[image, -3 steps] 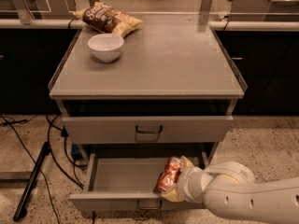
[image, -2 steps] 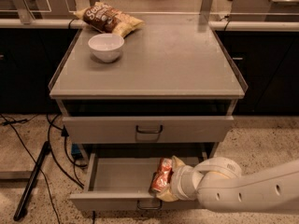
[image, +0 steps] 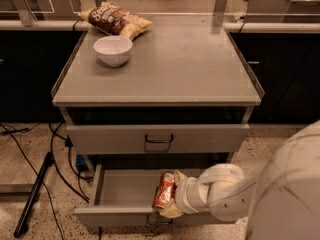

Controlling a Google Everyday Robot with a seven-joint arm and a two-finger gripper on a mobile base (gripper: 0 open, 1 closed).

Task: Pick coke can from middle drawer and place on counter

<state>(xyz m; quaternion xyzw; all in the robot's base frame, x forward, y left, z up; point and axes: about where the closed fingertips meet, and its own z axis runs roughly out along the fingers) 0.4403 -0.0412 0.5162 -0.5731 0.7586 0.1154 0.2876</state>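
Note:
The coke can, red with white lettering, stands upright just above the floor of the open middle drawer. My gripper reaches in from the right on a white arm, its pale fingers wrapped round the can's right and lower sides, shut on it. The counter, a flat grey slab, lies above the closed upper drawer front.
A white bowl and a brown-and-yellow chip bag sit at the counter's back left. Clear raised edges line the counter's sides. Black cables and a dark pole lie on the speckled floor to the left. My arm fills the lower right.
The gripper with the can has shifted left inside the drawer, and the arm has swung closer to the camera at lower right.

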